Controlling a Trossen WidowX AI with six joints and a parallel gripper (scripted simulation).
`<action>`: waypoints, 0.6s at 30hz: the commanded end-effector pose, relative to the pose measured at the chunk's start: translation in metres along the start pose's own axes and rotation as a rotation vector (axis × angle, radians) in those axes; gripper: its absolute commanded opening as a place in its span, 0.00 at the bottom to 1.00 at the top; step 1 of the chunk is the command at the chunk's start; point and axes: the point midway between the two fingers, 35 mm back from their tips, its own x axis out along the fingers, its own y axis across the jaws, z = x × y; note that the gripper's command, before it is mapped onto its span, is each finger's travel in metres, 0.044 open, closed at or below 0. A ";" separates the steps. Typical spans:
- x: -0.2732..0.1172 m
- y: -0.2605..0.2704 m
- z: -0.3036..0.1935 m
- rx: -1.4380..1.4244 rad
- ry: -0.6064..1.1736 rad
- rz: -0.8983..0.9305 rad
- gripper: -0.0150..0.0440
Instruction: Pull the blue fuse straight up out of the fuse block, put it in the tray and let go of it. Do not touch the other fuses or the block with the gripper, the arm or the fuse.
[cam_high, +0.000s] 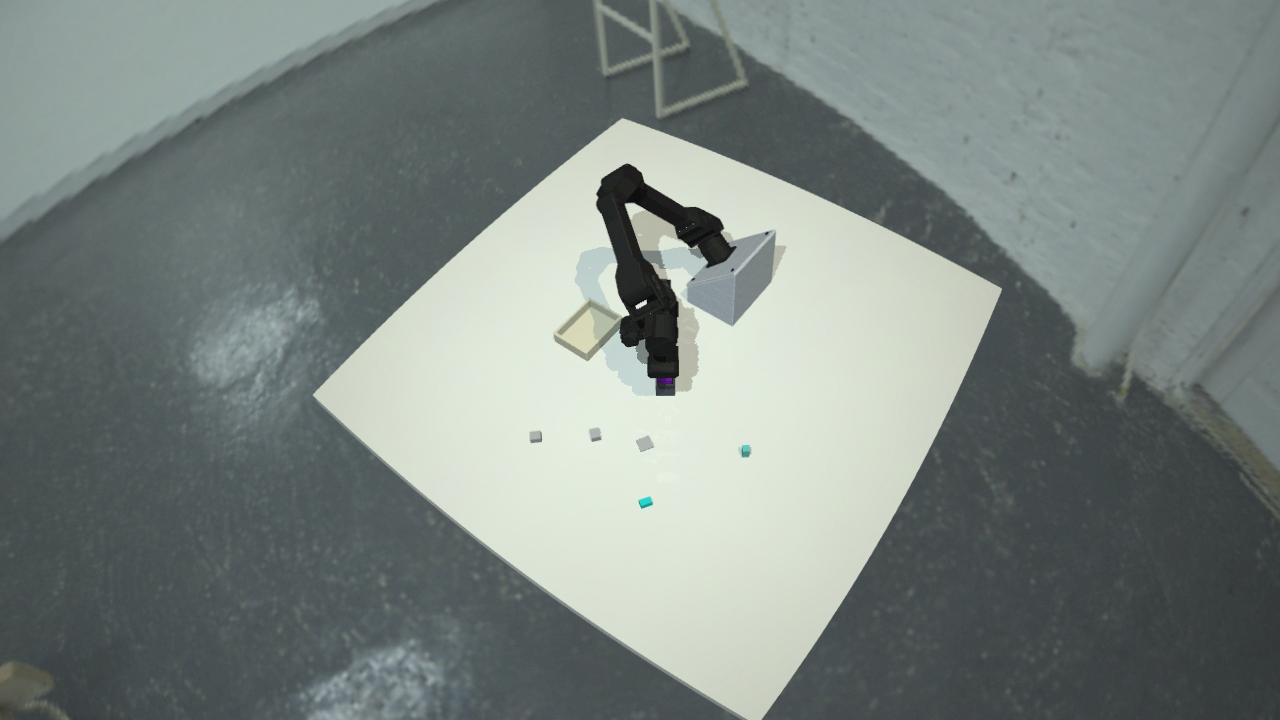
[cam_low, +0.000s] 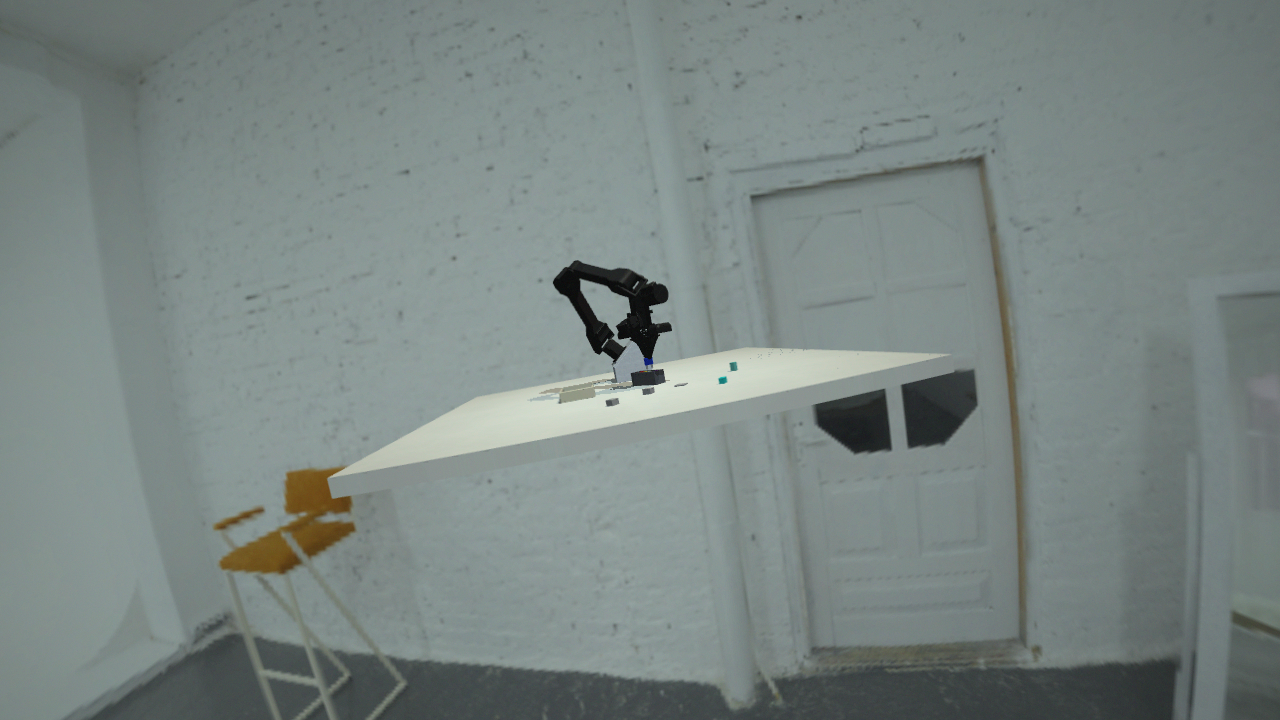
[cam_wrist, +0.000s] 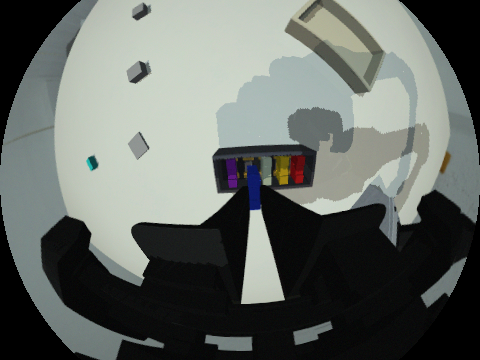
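Now we have the fingers nearly shut on the blue fuse, upright, its lower end low over the block at frame centre, between purple and pale fuses. Our tray lies at upper right, so we judge: straight up, then across.

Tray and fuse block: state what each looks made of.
Tray: matte beige, likely plastic or card, judging by flat colour and thick plain walls. Fuse block: dark matte, probably plastic, with no shine. Neither can be settled by look alone.
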 end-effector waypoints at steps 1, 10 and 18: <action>-0.008 0.001 0.000 0.006 0.003 0.005 0.25; -0.018 0.001 0.000 0.006 0.003 0.005 0.25; -0.020 -0.017 0.045 0.003 0.015 0.015 0.25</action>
